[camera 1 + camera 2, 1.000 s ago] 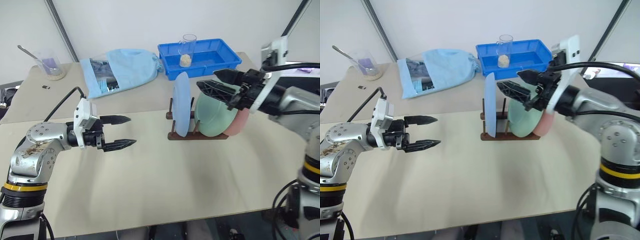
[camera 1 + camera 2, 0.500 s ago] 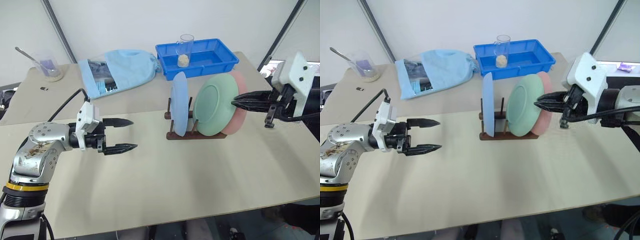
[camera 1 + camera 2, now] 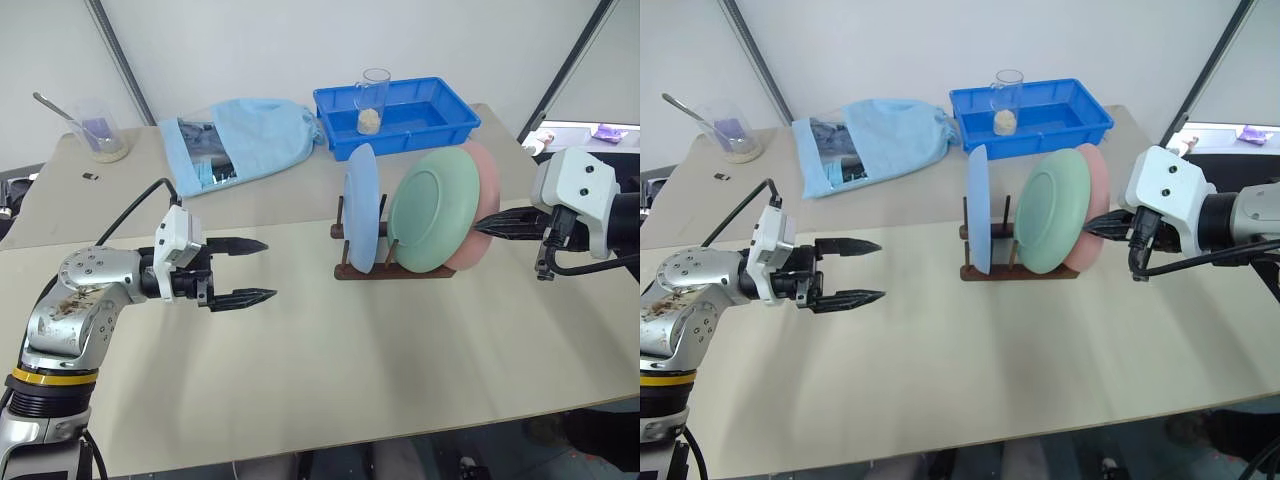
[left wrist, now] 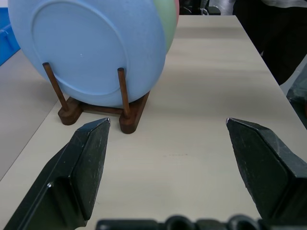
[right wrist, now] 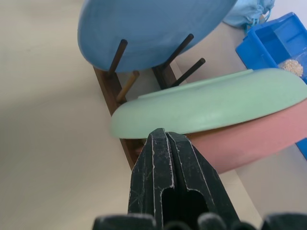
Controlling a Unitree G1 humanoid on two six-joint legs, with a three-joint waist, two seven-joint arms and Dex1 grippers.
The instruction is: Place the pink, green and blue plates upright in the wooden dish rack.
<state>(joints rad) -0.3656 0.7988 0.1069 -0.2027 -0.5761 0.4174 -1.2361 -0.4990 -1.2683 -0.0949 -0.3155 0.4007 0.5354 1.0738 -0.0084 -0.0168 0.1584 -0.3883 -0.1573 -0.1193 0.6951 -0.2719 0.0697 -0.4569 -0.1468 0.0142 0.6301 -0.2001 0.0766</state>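
All three plates stand in the rack (image 3: 390, 270), blue plate (image 3: 360, 222), green plate (image 3: 432, 222), pink plate (image 3: 484, 205) leaning; right gripper (image 3: 490, 226), shut and empty, tips at pink's rim, likely nudging it upright; left gripper (image 3: 255, 270) wide open, idle.

The pink plate (image 3: 487, 190) was largely hidden behind the green plate (image 3: 432, 222); contact with the right gripper (image 3: 482, 226) could not be determined.

A beige table (image 3: 330, 370) carries the wooden dish rack (image 3: 392, 270); behind the rack lie a blue tray (image 3: 400, 112) and a light-blue bag (image 3: 240, 140).
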